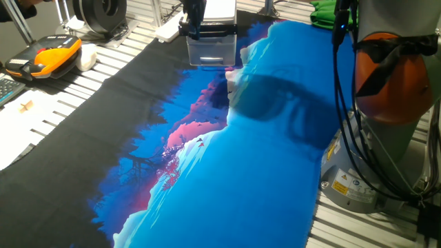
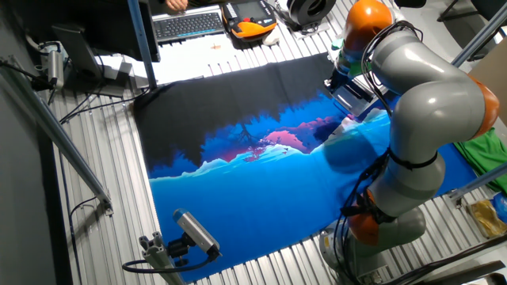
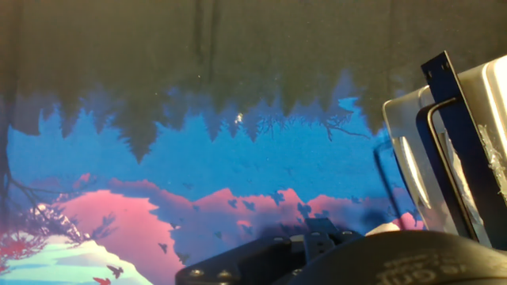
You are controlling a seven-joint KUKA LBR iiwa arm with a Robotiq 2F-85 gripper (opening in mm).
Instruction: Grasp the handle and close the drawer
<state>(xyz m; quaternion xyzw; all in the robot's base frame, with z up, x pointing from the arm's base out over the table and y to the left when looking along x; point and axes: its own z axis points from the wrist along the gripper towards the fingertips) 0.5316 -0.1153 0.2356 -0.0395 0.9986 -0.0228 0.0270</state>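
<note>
One fixed view shows the gripper (image 1: 195, 27) at the white drawer (image 1: 212, 33) atop the cabinet (image 1: 213, 49), beyond the blue mat (image 1: 227, 158). The other fixed view shows both beside the arm (image 2: 428, 87). The hand view shows the dark handle (image 3: 463, 150) at right; whether the jaws are open cannot be told.

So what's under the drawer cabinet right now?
The drawer cabinet stands on the printed cloth, near its far edge. The gripper hides the top drawer front; the cloth covers the table beneath.

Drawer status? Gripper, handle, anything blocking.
Gripper at cabinet top, jaw state unclear. Handle beside the hand, not grasped. Drawer looks nearly shut. No obstruction visible on mat.
</note>
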